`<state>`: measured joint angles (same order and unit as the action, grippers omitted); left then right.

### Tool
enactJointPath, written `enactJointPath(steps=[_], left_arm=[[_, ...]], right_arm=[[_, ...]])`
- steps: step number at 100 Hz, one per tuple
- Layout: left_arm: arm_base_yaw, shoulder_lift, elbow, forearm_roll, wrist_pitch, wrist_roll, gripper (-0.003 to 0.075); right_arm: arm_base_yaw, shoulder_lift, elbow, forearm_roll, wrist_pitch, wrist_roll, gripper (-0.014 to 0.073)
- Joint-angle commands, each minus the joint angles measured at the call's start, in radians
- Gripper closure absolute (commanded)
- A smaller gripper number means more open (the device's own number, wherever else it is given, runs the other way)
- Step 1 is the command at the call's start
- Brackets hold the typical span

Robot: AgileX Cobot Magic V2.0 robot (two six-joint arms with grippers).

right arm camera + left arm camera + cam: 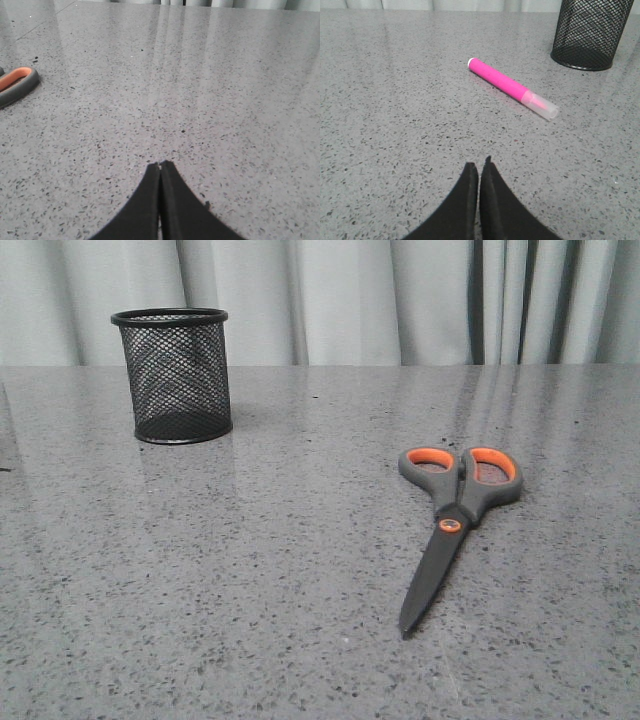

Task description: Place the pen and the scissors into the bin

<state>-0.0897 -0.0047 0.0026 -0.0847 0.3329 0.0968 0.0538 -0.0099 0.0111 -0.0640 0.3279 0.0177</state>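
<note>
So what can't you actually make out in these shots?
- Pen: outside the front view; only the left wrist view shows it.
- Scissors: right wrist view's edge cuts off all but one handle loop.
- Bin: contents hidden by its mesh; left wrist view crops its rim.

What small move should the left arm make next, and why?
Probably open the left gripper and ease it toward the pen. Its fingers are shut and empty, short of the pen, which lies flat on the table near the bin. The scissors lie untouched, and the right gripper is shut too.
</note>
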Motion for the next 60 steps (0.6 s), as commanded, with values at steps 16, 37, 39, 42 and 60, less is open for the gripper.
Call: enactJointPath(steps=[16, 37, 39, 42, 60], left_arm=[[0.004, -0.03, 0.042, 0.046, -0.054, 0.003, 0.0739], [0.004, -0.03, 0.042, -0.069, -0.213, 0.001, 0.0739], [0.002, -0.03, 0.042, -0.13, -0.249, 0.001, 0.0739], [0.002, -0.03, 0.042, -0.215, -0.291, 0.001, 0.0739], [0.002, -0.03, 0.042, -0.675, -0.476, 0.001, 0.0739]], right_arm=[[-0.004, -0.021, 0.015, -0.113, -0.132, -0.008, 0.0665], [-0.004, -0.021, 0.015, -0.122, -0.608, -0.004, 0.0665], [-0.004, -0.021, 0.015, -0.122, -0.653, 0.005, 0.0665], [-0.004, -0.021, 0.015, -0.121, -0.708, 0.032, 0.0665], [-0.004, -0.019, 0.011, 0.008, -0.693, 0.205, 0.0665]])
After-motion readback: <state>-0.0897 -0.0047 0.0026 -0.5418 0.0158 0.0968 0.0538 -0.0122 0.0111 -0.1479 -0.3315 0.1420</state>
